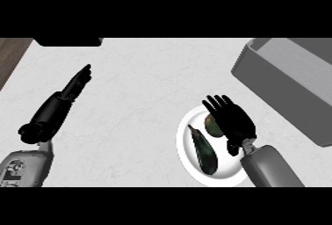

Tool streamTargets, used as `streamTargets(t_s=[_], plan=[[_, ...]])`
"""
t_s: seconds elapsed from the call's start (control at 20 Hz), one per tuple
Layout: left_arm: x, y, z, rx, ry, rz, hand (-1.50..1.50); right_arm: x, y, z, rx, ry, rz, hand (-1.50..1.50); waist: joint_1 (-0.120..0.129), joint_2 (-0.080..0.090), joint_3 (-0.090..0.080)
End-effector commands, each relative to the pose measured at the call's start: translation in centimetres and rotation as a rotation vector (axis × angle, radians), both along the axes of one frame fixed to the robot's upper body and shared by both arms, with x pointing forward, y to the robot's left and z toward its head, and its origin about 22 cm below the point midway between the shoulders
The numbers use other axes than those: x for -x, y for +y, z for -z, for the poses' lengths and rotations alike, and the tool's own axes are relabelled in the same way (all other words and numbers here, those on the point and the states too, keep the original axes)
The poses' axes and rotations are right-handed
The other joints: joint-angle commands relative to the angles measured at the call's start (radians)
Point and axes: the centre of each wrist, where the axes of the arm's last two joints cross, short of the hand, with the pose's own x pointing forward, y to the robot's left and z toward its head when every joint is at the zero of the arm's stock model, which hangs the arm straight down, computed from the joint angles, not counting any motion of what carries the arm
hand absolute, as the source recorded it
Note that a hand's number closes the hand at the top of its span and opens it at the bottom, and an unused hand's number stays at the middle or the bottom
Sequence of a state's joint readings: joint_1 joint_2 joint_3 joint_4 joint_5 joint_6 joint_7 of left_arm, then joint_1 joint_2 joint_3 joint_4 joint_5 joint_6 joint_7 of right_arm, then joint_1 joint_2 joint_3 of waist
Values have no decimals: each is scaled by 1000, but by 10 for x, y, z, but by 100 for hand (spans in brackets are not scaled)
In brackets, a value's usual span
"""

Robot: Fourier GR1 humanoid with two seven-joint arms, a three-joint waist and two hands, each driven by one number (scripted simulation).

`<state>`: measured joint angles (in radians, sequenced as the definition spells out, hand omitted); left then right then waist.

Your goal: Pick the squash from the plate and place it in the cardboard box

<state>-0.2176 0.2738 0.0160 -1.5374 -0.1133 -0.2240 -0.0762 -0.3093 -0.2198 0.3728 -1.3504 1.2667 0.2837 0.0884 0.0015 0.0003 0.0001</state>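
- The tabletop (pixel 142 88) is pale, faintly marbled; a strip of wood-brown surface (pixel 13 52) shows at the upper left of the frame, and a dark object (pixel 68 41) is cut off by the top edge.
- A grey cardboard box (pixel 292 83) stands open at the upper right.
- A white plate (pixel 186 151) sits at lower centre-right.
- The squash (pixel 203 151), dark green and slim, lies on the plate's left half, its long axis running from upper left to lower right.
- A rounder greenish item (pixel 212 124) lies just above it, partly under the right hand.
- The right hand (pixel 233 121) is over the plate, fingers spread and straight, holding nothing.
- The left hand (pixel 77 81) is at the left, fingers straight, pointing up-frame.
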Motion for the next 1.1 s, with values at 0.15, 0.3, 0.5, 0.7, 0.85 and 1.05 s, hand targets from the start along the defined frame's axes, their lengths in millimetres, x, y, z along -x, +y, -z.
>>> streamTargets(t_s=[0.15, 0.3, 0.5, 0.7, 0.85, 1.05], plan=[[7, -4, 17, 24, 10, 7, 0, 7, 2, 17, 12, -3, -121, 150, 0, 0, 0], [-5, 15, 21, 9, -5, -14, 0, 0, 4, 25, -14, -81, -173, 150, 0, 2, 0], [0, -8, -7, 17, -6, 10, 0, 1, 1, 45, -30, -174, -214, 150, 7, 0, 1], [2, 0, -7, 13, 0, 10, 0, -36, -5, 13, -89, -165, -187, 150, 7, 0, 0], [-8, -5, -8, -3, -9, 28, 0, -71, 13, -2, -223, -37, -102, 150, 26, 9, 1], [-1, -13, 6, 5, -6, 26, 0, -106, 19, -19, -321, -45, -46, 150, 35, 12, 1]])
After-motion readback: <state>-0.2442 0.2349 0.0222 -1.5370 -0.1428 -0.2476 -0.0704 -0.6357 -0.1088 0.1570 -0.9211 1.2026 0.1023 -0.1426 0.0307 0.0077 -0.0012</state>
